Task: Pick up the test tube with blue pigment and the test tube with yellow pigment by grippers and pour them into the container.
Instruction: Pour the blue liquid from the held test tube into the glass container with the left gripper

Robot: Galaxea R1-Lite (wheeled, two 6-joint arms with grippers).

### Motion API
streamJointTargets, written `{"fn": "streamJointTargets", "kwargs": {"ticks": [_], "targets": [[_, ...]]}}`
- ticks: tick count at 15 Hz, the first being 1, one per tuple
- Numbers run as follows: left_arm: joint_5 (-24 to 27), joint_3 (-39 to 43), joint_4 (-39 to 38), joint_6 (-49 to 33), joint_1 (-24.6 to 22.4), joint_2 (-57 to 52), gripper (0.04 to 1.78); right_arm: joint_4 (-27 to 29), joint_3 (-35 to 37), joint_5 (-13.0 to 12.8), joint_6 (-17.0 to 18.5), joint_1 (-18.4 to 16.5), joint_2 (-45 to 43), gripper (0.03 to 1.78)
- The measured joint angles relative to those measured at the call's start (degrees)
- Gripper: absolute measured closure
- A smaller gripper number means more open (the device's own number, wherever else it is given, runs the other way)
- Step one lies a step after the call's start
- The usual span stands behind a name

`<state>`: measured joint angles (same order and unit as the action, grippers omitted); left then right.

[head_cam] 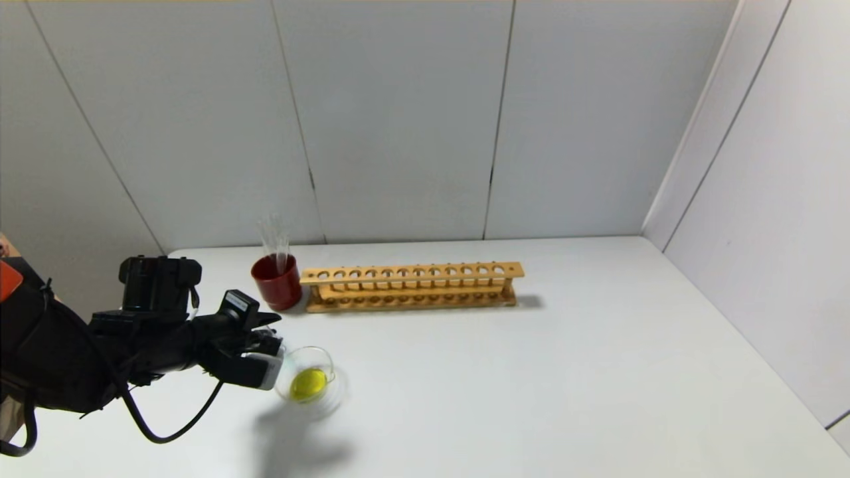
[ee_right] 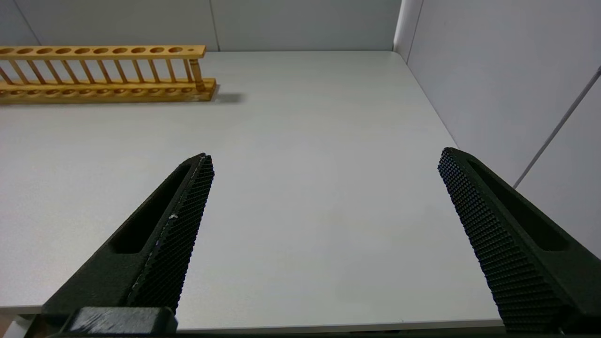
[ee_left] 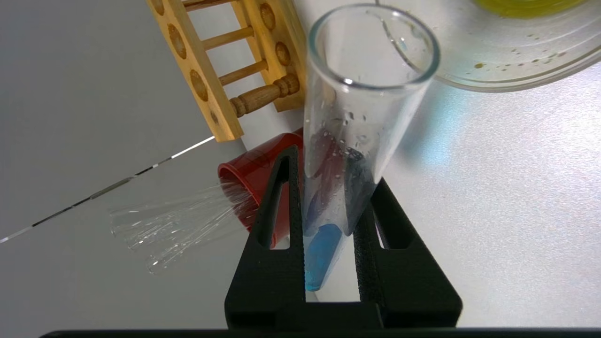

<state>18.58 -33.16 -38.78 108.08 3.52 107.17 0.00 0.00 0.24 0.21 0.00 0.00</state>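
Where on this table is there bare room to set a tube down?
The table is bare right of the glass dish and in front of the wooden rack. It is crowded by the left claw, which holds the blue tube near the dish and red cup. The right claw hangs open.

White table [head_cam: 531, 372]: dish [head_cam: 312, 398], cup [head_cam: 276, 282], rack [head_cam: 412, 287]

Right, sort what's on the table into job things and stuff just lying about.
Job things:
- blue tube, clamped in the left gripper beside the dish
- glass dish, with yellow liquid in it
- right gripper, open, over bare table

Lying about:
- wooden rack, no tubes in it
- red cup holding clear tubes
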Motion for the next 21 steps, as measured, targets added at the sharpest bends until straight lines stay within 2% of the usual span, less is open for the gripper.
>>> {"fn": "streamJointTargets", "kwargs": {"ticks": [10,15,21], "targets": [[-0.76,1.08,-1.32,4.88,0.28,-0.44,1.48,0.0,0.0,0.0,0.01,0.0,0.0,0.06],[-3.69,3.32,-1.73,4.22,3.25,-0.55,1.48,0.0,0.0,0.0,0.04,0.0,0.0,0.06],[-6.18,3.67,-5.05,4.73,4.63,-0.11,1.48,0.0,0.0,-0.02,0.01,0.0,0.0,0.06]]}}
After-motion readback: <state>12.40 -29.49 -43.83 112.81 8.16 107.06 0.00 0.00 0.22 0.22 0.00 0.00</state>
